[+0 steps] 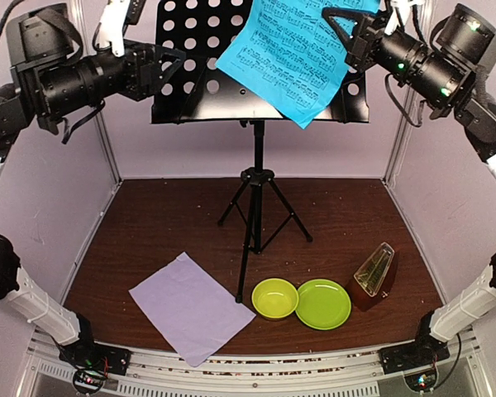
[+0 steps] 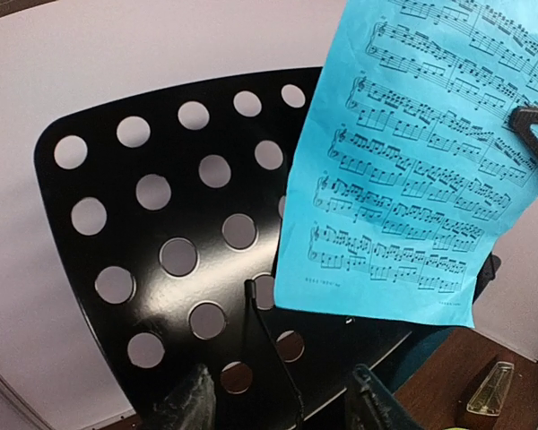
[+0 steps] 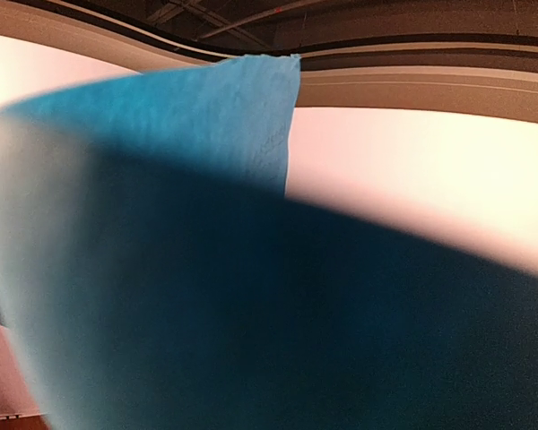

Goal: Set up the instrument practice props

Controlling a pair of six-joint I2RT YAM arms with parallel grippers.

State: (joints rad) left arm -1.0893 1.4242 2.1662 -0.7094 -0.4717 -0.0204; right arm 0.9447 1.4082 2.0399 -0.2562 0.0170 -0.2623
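- A cyan sheet of printed music hangs tilted across the right half of the black perforated-metal music stand, which stands upright on tripod legs at the middle of the brown table; the sheet does not look squared on the ledge yet
- A pale lilac plain sheet lies flat on the table at near left, and the small brown pyramid metronome sits at near right, just beside a lime-green plate and bowl; the setup looks begun, with most of it left to do
- The right gripper is clamped on the cyan sheet's right edge
- The left gripper has its fingers apart at the stand's left side and holds nothing; whether it touches the metal cannot be told
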